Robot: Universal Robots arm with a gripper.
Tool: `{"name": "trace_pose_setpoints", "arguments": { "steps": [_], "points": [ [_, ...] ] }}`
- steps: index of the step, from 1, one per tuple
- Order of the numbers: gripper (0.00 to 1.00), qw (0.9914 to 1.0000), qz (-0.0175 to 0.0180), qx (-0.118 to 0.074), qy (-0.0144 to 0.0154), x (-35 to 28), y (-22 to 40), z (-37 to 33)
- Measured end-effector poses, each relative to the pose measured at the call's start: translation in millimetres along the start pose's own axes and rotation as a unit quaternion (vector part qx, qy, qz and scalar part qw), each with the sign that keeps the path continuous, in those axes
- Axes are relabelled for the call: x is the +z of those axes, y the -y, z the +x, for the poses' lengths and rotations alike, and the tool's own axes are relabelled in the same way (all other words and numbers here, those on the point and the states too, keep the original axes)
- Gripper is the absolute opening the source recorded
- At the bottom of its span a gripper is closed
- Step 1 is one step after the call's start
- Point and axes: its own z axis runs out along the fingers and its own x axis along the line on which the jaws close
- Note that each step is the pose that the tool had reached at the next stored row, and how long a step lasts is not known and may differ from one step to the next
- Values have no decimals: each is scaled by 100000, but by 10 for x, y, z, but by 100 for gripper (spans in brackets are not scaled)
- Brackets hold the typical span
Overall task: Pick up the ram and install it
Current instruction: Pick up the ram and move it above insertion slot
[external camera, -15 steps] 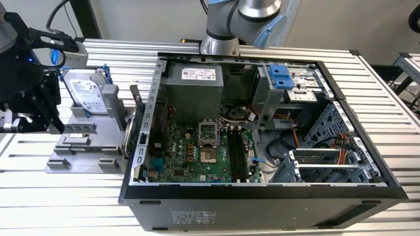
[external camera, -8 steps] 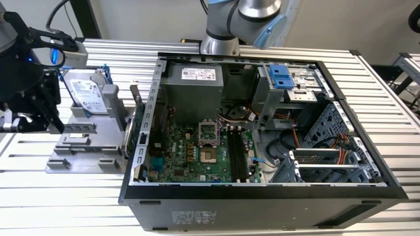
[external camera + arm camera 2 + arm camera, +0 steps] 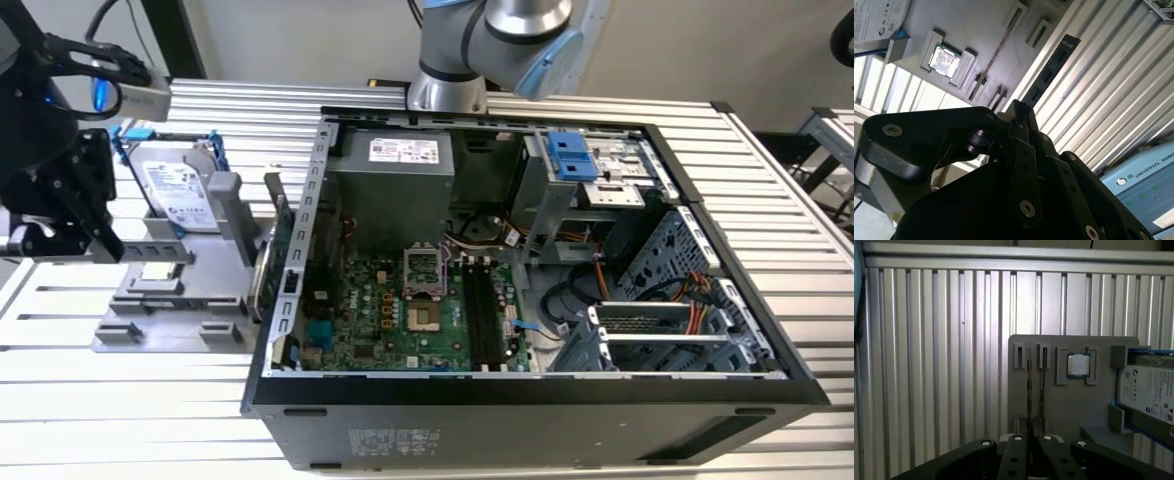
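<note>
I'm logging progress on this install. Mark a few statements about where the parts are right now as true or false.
1. The claw grips the ram. True.
2. The ram is installed. False: the claw holds it outside the computer case.
3. The square chip lies in the grey fixture. True.
4. The hard drive is inside the case. False: it stands on the fixture.

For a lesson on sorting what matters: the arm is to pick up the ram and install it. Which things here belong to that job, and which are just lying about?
Belong to the job: the ram, held in the gripper; the black memory slots on the motherboard.
Just lying about: the hard drive; the square chip; the power supply.
</note>
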Motion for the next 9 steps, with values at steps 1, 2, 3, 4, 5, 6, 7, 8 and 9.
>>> {"name": "trace_pose_setpoints", "arguments": {
  "steps": [1, 2, 3, 4, 5, 6, 7, 8, 9],
  "points": [
    [0, 100000, 2, -2, 1, -28, 0, -1],
    [0, 100000, 2, -2, 1, -57, 0, -2],
    [0, 100000, -1, -1, -1, -85, 0, -3],
    [0, 100000, 0, -1, 0, -113, 0, -4],
    [0, 100000, 2, -1, 2, -143, 0, -5],
    [0, 100000, 3, -3, 1, -174, 0, -6],
    [0, 100000, -1, -3, -1, -204, 0, -7],
    [0, 100000, -5, -2, -4, -238, 0, -9],
    [0, 100000, 3, -3, 3, -271, 1, -10]
  ]
}}
